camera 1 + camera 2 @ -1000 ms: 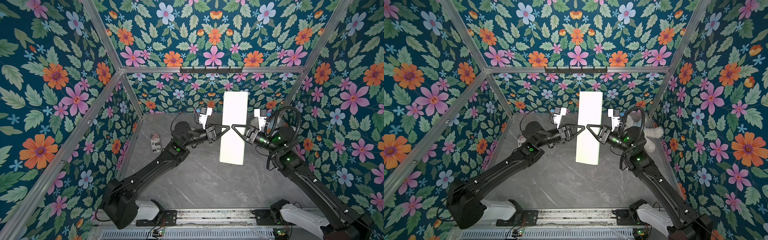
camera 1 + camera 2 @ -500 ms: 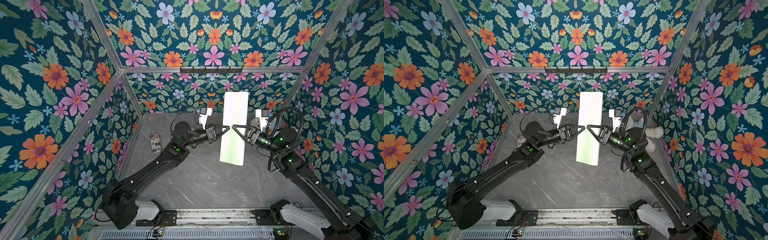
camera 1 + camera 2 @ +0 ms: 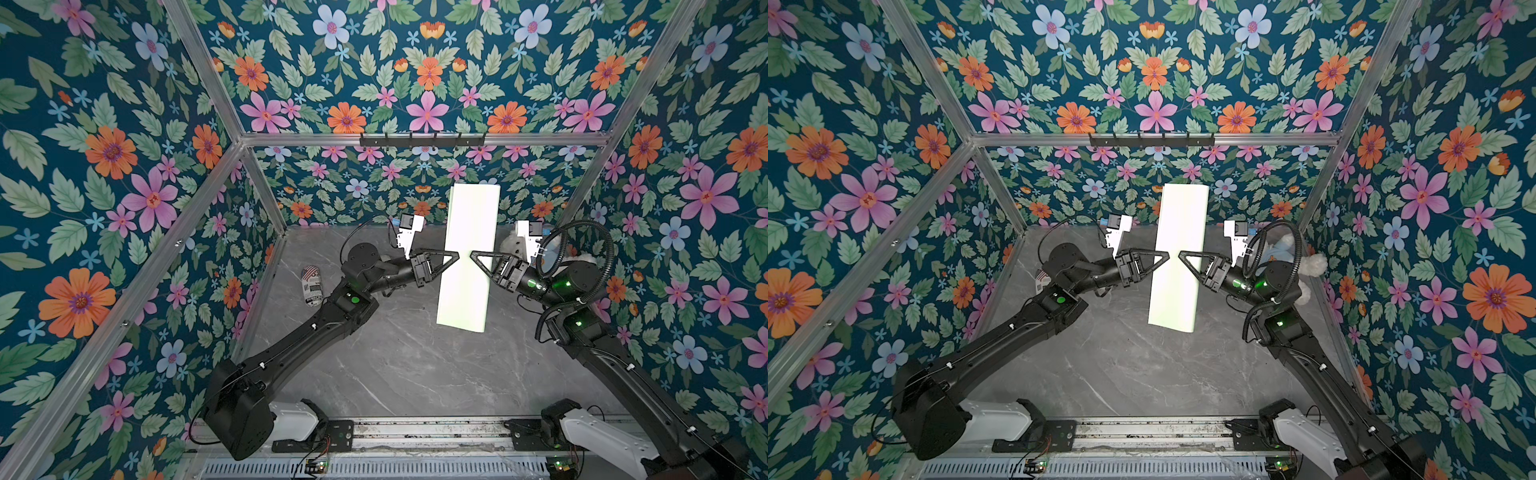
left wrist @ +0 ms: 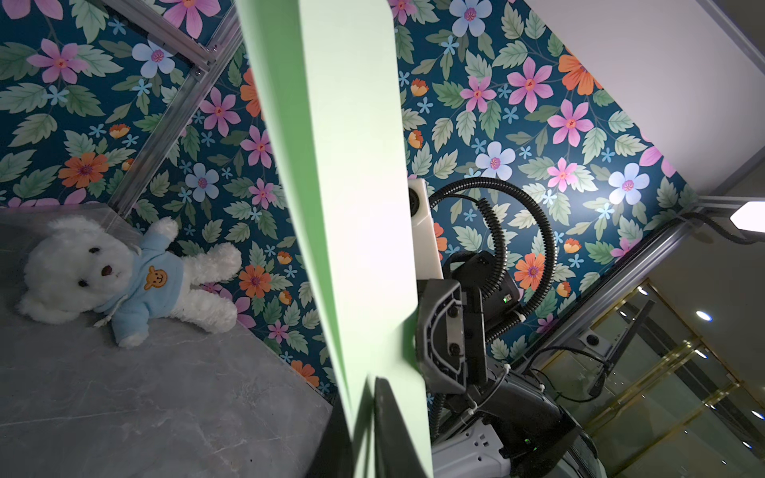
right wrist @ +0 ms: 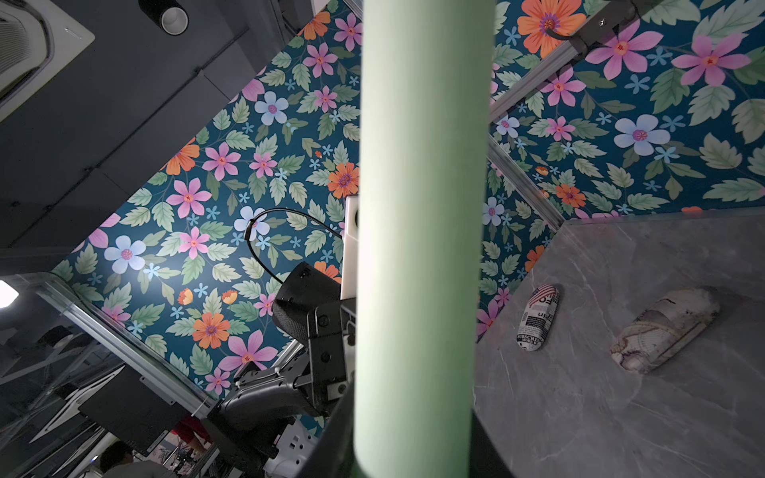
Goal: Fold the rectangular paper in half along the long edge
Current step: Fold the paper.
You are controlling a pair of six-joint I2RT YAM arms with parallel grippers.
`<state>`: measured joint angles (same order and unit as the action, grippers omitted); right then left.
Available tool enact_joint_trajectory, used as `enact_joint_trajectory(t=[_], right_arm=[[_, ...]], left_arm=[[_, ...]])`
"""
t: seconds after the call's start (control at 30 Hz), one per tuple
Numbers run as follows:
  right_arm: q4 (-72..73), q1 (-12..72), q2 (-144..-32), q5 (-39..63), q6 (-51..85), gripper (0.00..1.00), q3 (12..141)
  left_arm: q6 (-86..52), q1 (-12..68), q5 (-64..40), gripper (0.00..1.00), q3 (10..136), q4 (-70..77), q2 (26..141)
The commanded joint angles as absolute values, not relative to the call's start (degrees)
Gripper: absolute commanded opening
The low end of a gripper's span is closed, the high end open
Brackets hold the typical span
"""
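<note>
Over by the left wall a newsprint-patterned case (image 3: 311, 286) is lying on the grey table (image 3: 395, 374). The left pincer (image 3: 454, 257) is pointing in from that side, clamped on the rectangular paper (image 3: 469, 216) where its long edges are coming together. The paper is hanging clear of the table, above its middle, curled over lengthwise into a narrow loop. The right pincer (image 3: 474, 254) is facing the left one, tips almost meeting, and is still partly open around the loop's rounded bend. Behind the right arm a white teddy bear (image 4: 116, 277) is lying against the wall.
</note>
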<state>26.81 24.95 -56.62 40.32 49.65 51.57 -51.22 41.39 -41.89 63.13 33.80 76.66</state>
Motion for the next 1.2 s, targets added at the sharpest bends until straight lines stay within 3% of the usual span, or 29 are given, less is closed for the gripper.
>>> enact_joint_trajectory(t=[0.0, 0.17, 0.47, 0.87, 1.17], right_arm=[[29.5, 24.9, -56.6, 41.1, 50.4, 0.3, 51.7], [28.0, 24.9, -56.5, 40.7, 49.5, 0.28, 52.1], [24.5, 25.0, -56.8, 39.1, 47.2, 0.27, 52.8], [20.6, 25.9, -57.0, 36.8, 44.5, 0.27, 53.8], [19.3, 25.8, -56.3, 36.9, 43.8, 0.27, 54.2]], left_arm=[[-50.6, 41.5, -42.3, 0.22, 63.1, 34.3, 76.4], [-50.4, 41.4, -42.1, 0.34, 62.9, 34.2, 76.3], [-50.4, 41.5, -42.2, 0.35, 62.9, 34.1, 76.4], [-50.4, 41.5, -42.4, 0.3, 62.8, 34.3, 76.5], [-50.5, 41.4, -42.5, 0.17, 62.7, 34.6, 76.6]])
